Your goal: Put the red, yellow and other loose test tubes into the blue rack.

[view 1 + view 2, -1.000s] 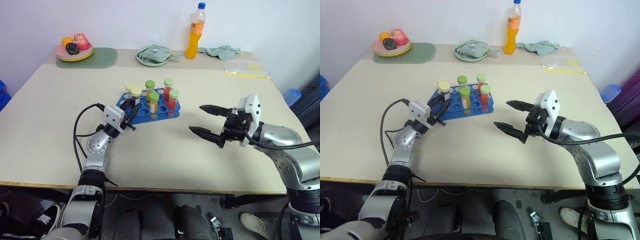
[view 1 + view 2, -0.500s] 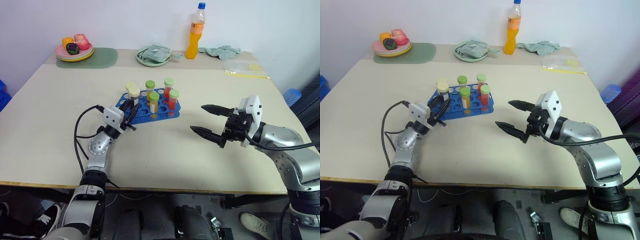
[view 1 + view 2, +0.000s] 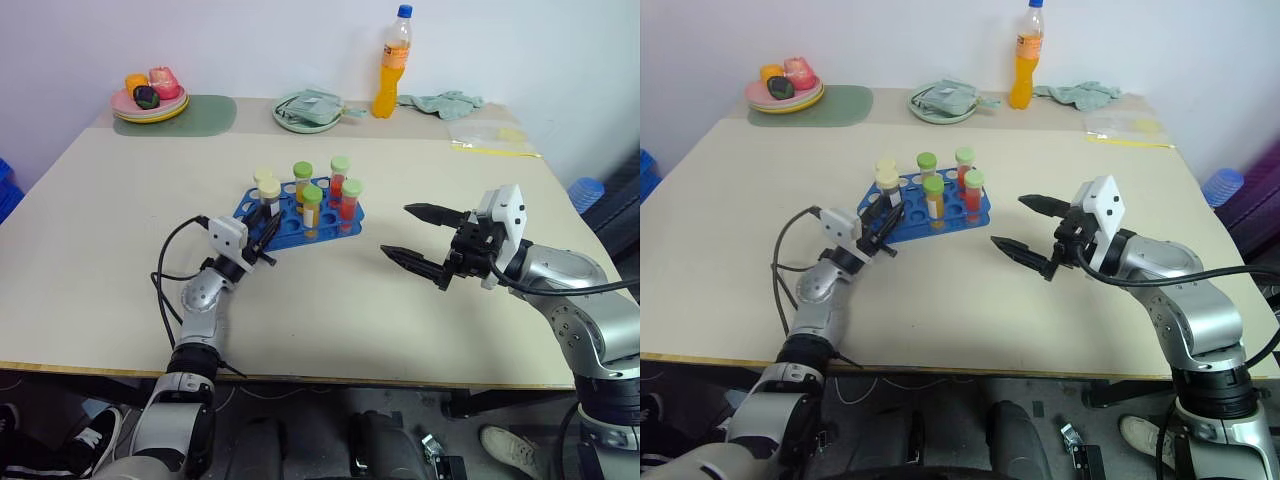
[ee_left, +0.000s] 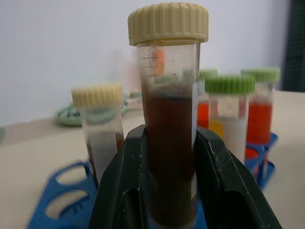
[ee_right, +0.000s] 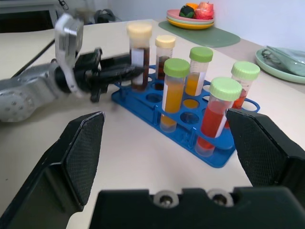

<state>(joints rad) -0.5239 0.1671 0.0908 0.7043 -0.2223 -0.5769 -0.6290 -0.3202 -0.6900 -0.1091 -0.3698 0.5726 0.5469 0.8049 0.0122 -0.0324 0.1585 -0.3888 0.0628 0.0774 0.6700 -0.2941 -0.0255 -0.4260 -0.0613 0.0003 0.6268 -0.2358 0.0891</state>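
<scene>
The blue rack stands mid-table with several capped tubes upright in it: green-capped ones with orange, yellow and red liquid, and a cream-capped one. My left gripper is shut on a dark brown test tube with a cream cap, held upright at the rack's near-left corner. Its lower end meets a corner hole; whether it is seated I cannot tell. To the right of the rack my right gripper hovers open and holds nothing.
Along the table's far edge are a plate of fruit on a green mat, a green dish with a cloth, an orange drink bottle, a crumpled cloth and a plastic bag.
My left gripper has sunk a little at the rack's corner with the brown tube, and its wrist has rolled slightly. The right gripper has kept its place, still open.
</scene>
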